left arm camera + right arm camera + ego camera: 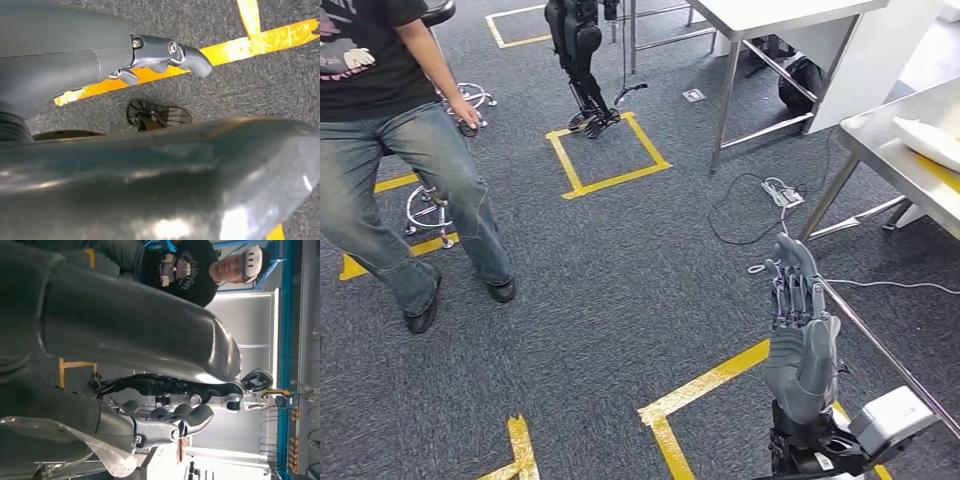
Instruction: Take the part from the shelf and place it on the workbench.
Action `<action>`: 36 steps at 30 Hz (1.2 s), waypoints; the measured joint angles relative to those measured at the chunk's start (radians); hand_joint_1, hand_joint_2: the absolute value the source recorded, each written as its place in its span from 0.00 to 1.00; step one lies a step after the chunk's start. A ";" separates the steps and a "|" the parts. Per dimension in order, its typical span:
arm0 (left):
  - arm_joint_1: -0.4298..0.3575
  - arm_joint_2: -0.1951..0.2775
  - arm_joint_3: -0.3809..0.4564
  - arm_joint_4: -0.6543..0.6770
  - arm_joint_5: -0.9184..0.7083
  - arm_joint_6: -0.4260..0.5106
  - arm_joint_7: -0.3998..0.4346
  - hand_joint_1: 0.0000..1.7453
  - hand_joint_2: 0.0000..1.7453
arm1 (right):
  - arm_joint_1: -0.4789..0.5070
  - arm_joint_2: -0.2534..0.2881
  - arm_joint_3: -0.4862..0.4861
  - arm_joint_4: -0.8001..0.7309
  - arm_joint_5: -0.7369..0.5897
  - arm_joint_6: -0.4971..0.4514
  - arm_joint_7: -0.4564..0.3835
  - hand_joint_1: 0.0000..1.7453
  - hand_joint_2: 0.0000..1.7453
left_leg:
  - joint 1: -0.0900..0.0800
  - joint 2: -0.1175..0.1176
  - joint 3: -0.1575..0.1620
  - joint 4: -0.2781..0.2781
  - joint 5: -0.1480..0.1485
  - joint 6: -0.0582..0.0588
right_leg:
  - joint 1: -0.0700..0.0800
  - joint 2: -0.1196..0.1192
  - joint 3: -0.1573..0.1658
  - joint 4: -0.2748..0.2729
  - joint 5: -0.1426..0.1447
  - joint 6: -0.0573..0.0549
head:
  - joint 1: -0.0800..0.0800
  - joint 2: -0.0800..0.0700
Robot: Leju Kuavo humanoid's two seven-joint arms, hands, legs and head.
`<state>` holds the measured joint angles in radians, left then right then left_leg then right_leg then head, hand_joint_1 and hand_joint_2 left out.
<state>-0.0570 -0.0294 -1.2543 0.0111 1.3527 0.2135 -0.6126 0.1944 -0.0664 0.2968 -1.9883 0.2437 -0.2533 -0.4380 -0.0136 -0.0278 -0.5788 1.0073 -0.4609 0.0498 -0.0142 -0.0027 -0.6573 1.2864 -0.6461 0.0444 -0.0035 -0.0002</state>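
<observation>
My right hand (799,330) is raised in front of me at the lower right of the head view, fingers stretched straight and together, with nothing visible in it. In the right wrist view the thumb (143,325) and fingers (170,425) stand apart, and a pale translucent scrap (98,452) lies under the fingers; I cannot tell what it is. My left hand (113,60) hangs over the grey carpet, fingers straight, holding nothing. A steel workbench (882,140) stands at the right with a white flat object (927,140) on it.
A person (403,150) in jeans stands at the left beside a wheeled stool (429,210). Another dark robot (580,50) stands at the far end on a yellow taped square (610,150). A second table (780,20) is at the back right. Cables and a power strip (780,192) lie on the carpet.
</observation>
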 joint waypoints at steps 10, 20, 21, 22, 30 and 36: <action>0.003 -0.001 0.000 0.000 0.000 0.000 0.000 0.00 0.00 | -0.003 0.000 0.000 -0.001 0.000 0.000 0.000 0.00 0.00 | -0.002 -0.050 -0.026 0.039 -0.017 -0.031 | 0.000 0.030 0.130 -0.298 0.147 -0.034 | -0.005 0.000; 0.000 0.000 0.000 0.000 0.000 0.000 0.000 0.00 0.00 | -0.002 0.000 -0.001 -0.001 0.000 0.000 0.000 0.00 0.00 | 0.015 0.066 -0.009 0.034 -0.005 -0.054 | 0.006 -0.075 0.153 -0.299 0.127 -0.025 | -0.010 0.000; -0.001 0.000 0.000 0.000 0.000 0.000 0.000 0.00 0.00 | -0.002 0.000 -0.001 -0.001 0.000 0.000 0.000 0.00 0.00 | 0.011 0.073 -0.001 0.014 -0.006 -0.049 | 0.008 -0.082 0.154 -0.298 0.125 -0.021 | -0.009 0.000; -0.001 0.001 0.000 0.000 0.000 0.000 0.000 0.00 0.00 | -0.003 0.000 -0.001 -0.001 0.000 0.000 0.000 0.00 0.00 | 0.007 0.070 -0.002 0.011 -0.008 -0.043 | 0.010 -0.089 0.154 -0.298 0.123 -0.016 | -0.008 0.000; -0.001 0.002 0.000 0.000 0.009 0.001 0.000 0.00 0.00 | -0.002 0.000 0.000 0.000 0.000 0.000 0.000 0.00 0.00 | 0.009 0.004 0.000 -0.004 0.000 -0.006 | 0.002 -0.001 -0.002 -0.006 -0.004 0.005 | 0.003 0.000; -0.002 0.002 0.000 0.000 0.009 0.001 0.000 0.00 0.00 | -0.002 0.000 -0.001 0.000 0.000 0.000 0.000 0.00 0.00 | 0.006 -0.058 -0.005 0.010 -0.004 -0.020 | -0.007 0.062 0.103 -0.265 0.141 -0.001 | 0.003 0.000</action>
<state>-0.0587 -0.0269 -1.2539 0.0111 1.3615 0.2144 -0.6126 0.1927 -0.0664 0.2962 -1.9879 0.2437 -0.2533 -0.4381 -0.0072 -0.0857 -0.5836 1.0174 -0.4653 0.0300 -0.0211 0.0596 -0.5540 1.0214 -0.5051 0.0430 -0.0006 -0.0001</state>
